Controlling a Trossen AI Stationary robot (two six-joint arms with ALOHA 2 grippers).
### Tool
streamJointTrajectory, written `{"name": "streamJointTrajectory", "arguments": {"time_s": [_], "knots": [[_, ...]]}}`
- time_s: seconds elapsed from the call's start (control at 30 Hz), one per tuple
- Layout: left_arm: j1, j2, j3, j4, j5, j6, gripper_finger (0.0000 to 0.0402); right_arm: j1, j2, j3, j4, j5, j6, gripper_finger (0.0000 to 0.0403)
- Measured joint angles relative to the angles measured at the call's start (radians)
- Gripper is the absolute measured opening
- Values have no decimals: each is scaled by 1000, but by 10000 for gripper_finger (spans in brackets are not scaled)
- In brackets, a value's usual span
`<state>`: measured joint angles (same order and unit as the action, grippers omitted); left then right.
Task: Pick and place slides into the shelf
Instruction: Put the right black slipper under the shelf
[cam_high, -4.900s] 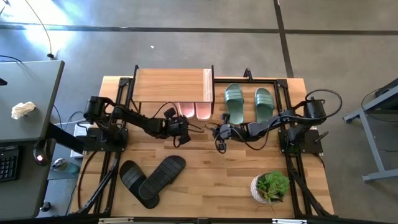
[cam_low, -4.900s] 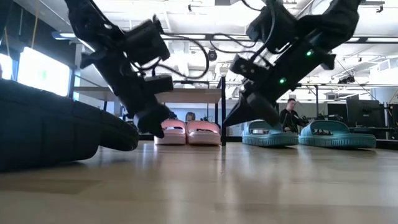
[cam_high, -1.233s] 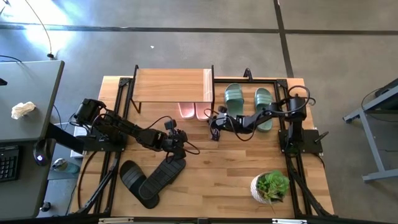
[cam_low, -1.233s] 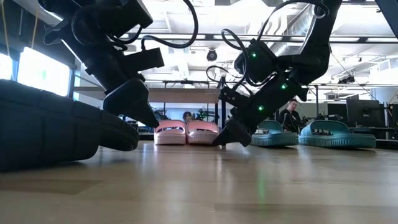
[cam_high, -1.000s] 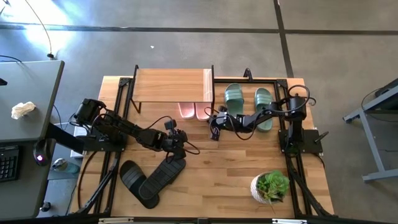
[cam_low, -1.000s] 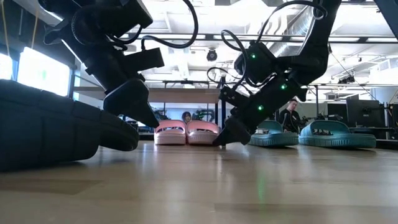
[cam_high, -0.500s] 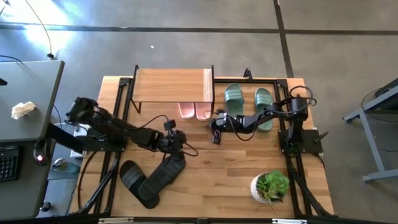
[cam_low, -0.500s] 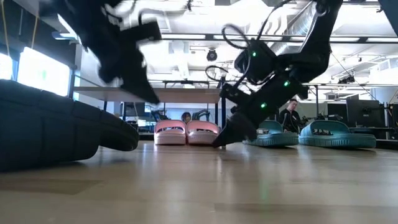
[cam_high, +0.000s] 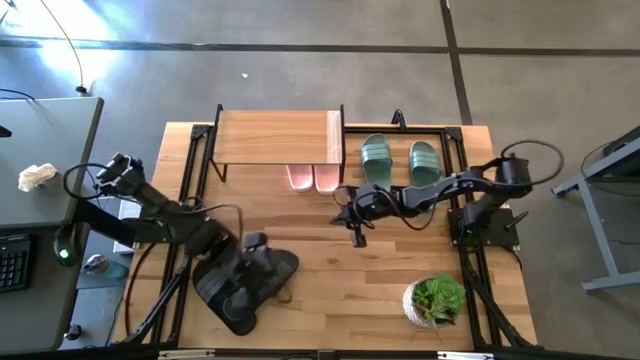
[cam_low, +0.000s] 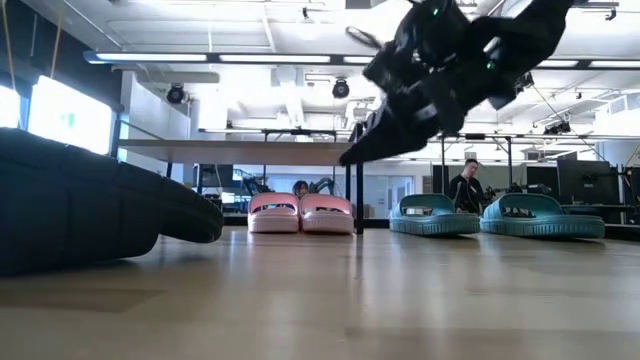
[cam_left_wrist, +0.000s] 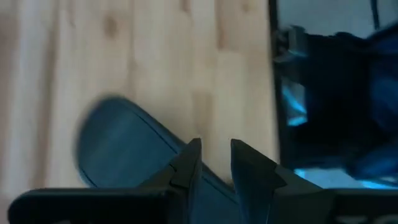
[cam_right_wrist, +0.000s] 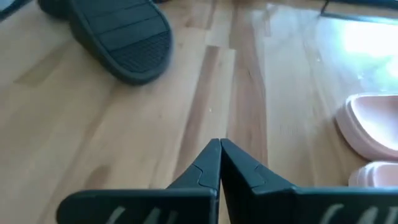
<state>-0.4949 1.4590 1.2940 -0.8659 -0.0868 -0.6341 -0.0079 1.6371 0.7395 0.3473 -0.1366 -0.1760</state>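
The left gripper (cam_high: 262, 268) is hovering over the black slides (cam_high: 243, 283), fingers narrowly parted. The right gripper (cam_high: 356, 236) is hanging mid-table near the pink slides (cam_high: 312, 178), fingers pressed together.

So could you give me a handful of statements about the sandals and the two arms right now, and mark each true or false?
1. The pink slides sit under the shelf. True.
2. The green slides are stacked on the shelf's top. False: they lie on the table beside it.
3. The left gripper is over the black slides. True.
4. The right gripper carries a green slide. False: its jaws are shut on nothing.
5. A potted plant stands near the table's front right corner. True.
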Motion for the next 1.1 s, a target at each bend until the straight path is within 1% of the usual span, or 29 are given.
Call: {"name": "streamJointTrajectory", "arguments": {"time_s": [0.07,0.13,0.23,0.33,0.4,0.47,0.53,0.63,0.77,0.9,1.0,1.1], "knots": [[-63,-1,50,-60,-15,-96,74,15,-34,0,-31,0,-10,1],[-122,-1,80,-90,-57,-182,74,32,-72,0,-66,-3,-16,1],[-198,0,85,-99,-119,-307,74,54,-140,0,-124,-7,-21,1],[-277,10,88,-154,-197,-424,70,76,-217,0,-201,-9,-43,1],[-319,36,87,-209,-238,-495,60,89,-269,0,-247,13,-42,1],[-357,65,85,-266,-249,-571,45,97,-317,0,-289,40,-42,1],[-389,100,86,-298,-246,-633,28,101,-359,0,-339,74,-42,1],[-428,159,85,-319,-201,-709,6,102,-402,0,-388,107,-42,1],[-471,225,86,-321,-158,-803,6,102,-428,0,-429,137,-42,1],[-514,261,86,-336,-104,-883,1,102,-429,0,-449,180,-42,0],[-552,286,127,-419,-100,-944,1,102,-429,0,-459,221,-25,0],[-583,315,214,-562,-111,-1000,1,102,-428,0,-464,254,11,0]]}}
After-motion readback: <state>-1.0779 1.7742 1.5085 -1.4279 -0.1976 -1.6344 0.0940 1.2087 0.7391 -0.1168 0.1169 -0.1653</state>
